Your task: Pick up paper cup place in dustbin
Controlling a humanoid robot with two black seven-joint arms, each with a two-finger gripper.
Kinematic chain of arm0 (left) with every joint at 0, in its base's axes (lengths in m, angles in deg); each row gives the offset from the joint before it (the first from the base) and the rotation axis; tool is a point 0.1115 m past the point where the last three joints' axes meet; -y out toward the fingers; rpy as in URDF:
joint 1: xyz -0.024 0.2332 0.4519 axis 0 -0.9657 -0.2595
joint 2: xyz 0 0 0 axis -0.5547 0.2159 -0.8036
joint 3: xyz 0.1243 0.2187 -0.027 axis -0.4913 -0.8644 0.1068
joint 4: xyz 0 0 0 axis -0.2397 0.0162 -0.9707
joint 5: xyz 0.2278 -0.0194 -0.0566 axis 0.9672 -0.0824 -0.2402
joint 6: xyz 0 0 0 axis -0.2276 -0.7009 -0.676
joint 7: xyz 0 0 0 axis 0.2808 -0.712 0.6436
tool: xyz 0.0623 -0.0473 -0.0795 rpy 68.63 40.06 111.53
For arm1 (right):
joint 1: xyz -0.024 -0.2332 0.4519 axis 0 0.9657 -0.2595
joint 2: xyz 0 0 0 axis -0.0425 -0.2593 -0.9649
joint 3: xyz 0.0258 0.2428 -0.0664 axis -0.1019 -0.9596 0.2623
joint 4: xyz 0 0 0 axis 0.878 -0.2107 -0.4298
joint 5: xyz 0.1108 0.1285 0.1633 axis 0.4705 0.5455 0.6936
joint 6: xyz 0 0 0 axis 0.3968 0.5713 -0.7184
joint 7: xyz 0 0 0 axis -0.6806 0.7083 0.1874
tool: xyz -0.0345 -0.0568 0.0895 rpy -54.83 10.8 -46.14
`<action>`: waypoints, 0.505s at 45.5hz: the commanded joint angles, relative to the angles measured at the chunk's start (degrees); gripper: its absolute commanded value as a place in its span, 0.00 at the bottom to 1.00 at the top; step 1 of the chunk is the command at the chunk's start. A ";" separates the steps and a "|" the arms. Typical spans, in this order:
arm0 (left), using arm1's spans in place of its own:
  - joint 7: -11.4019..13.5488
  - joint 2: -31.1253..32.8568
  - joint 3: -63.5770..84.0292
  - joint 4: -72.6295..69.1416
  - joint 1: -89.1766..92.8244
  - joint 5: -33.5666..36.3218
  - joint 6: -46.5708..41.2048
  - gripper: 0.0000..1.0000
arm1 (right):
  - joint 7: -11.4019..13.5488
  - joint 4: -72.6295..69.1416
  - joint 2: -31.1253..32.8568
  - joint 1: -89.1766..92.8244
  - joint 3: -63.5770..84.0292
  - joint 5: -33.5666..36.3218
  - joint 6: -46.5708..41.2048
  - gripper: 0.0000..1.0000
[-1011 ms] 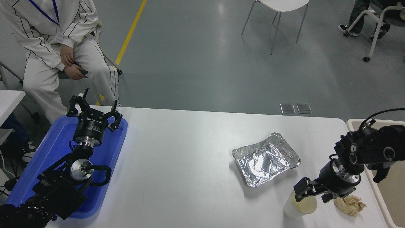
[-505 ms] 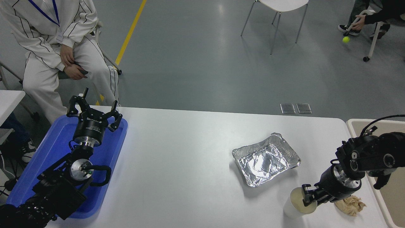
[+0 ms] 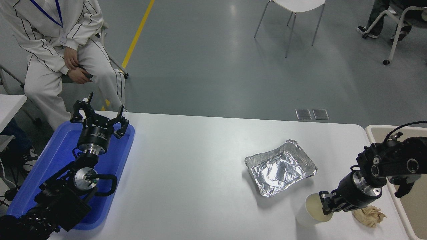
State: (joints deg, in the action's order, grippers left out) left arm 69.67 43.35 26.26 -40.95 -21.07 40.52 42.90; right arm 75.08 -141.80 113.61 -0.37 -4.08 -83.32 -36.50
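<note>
The white paper cup point(image 3: 310, 210) with a cream inside stands near the table's front right, tilted a little toward the camera. My right gripper point(image 3: 325, 204) is shut on the cup's right rim. The beige dustbin point(image 3: 373, 130) stands off the table's right edge, partly hidden by my right arm. My left gripper point(image 3: 99, 116) is open and parked over the blue tray point(image 3: 53, 156) at the left.
A crumpled foil tray point(image 3: 280, 166) lies just behind the cup. A crumpled tan paper wad point(image 3: 369, 215) lies to the right of the cup under my right wrist. A person in white sits at the far left. Chairs stand on the floor beyond.
My right gripper came down and closed on the cup's right rim; the cup has tipped and shifted slightly. The left arm has not moved.
</note>
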 commanded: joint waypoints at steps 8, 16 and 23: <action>0.00 0.00 -0.01 -0.05 0.00 0.00 0.00 1.00 | -0.11 -0.69 6.30 -16.12 0.85 0.03 -18.92 0.00; 0.00 0.00 -0.01 0.03 0.00 0.00 0.00 1.00 | -0.11 -1.56 6.31 -23.41 4.36 0.12 -19.81 0.00; 0.00 0.00 0.08 0.03 0.00 0.00 0.00 1.00 | -0.11 -4.55 6.39 -30.88 8.05 0.21 -19.81 0.00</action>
State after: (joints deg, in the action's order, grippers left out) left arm 69.67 43.36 26.28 -40.94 -21.07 40.53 42.90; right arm 74.97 -143.38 119.20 -20.40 -0.51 -83.24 -53.61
